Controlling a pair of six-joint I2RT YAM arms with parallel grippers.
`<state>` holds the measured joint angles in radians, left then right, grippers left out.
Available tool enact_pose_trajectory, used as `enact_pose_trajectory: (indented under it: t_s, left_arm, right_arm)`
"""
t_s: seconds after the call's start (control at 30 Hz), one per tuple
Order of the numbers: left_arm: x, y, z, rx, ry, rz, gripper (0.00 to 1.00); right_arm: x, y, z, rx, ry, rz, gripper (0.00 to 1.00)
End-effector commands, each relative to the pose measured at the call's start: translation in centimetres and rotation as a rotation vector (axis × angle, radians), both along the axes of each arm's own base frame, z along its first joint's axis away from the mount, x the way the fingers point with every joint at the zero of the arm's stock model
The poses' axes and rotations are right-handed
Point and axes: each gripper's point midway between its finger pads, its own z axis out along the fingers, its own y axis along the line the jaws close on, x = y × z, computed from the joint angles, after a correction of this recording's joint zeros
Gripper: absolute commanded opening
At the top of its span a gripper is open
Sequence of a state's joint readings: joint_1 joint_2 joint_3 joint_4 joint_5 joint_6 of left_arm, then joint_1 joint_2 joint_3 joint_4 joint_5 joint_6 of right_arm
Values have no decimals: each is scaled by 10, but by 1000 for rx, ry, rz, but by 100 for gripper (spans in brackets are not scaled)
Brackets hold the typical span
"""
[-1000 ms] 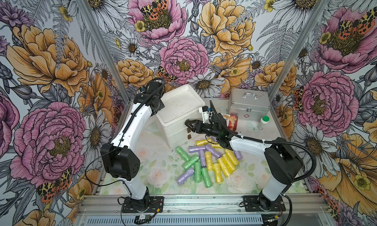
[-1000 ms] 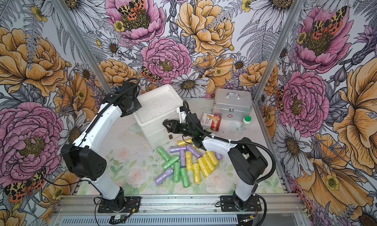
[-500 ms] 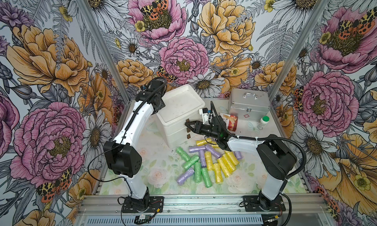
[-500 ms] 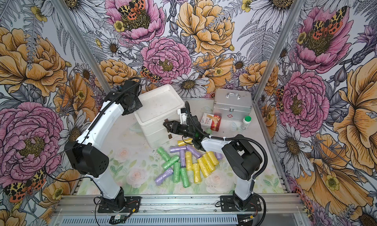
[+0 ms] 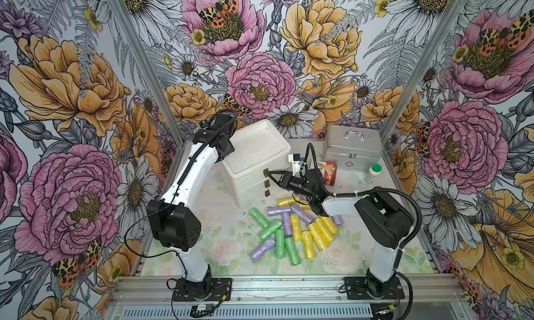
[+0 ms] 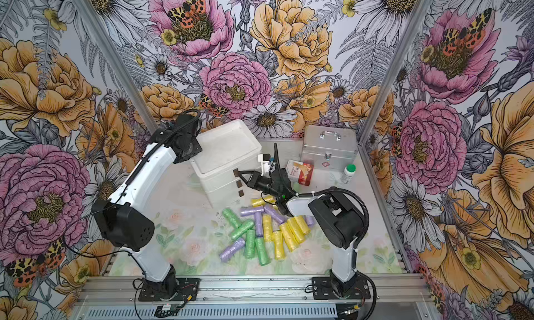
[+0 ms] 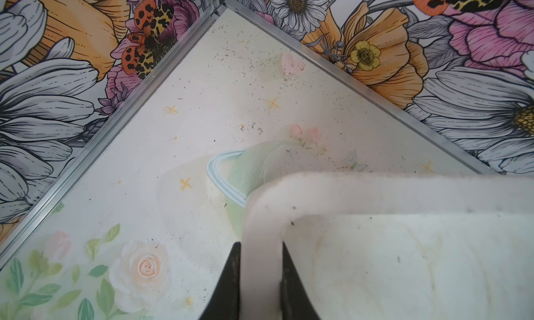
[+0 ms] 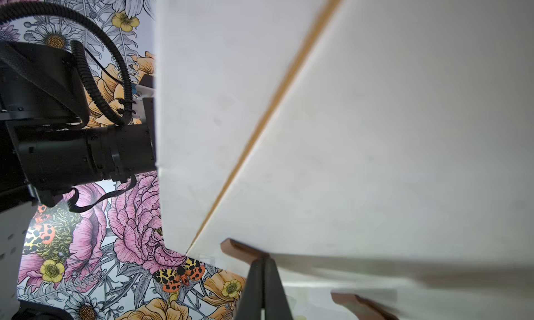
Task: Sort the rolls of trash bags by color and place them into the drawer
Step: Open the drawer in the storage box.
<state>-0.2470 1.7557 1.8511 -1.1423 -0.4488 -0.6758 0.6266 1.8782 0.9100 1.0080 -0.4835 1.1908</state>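
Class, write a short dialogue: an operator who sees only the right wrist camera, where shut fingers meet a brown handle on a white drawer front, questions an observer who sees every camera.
Operator: Which handle am I on?
Observer: The right gripper is shut on the top handle of three on the drawer unit.
Operator: Where are the rolls?
Observer: The rolls, yellow, green and lilac, lie mixed in one pile on the table, just off the unit's handle side.
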Motion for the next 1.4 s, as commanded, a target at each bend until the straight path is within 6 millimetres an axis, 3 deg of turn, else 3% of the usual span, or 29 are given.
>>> enact_pose_trajectory:
  t_s: [0.0,0.43,0.77,0.87,1.37]
  left_arm:
    - [6,-17,-19,-85,17,4,0]
    - [10,-18,-27,-88,29,18,0]
    - [11,-17,-23,-95,15,34,0]
    - [16,-17,-38,-89,47,39,0]
    - [16,-13,-40,-100,40,84,0]
  right_arm:
    - [0,-5,14,82,-45,-9,0]
    - [-31,-29,10,-36,-63,-27,0]
    - [-71,-48,-20,-216,-23,-24,0]
    - [-82,-55,-27,-274,-14,-34,0]
    - [-117,-74,-53,-425,36,-51,0]
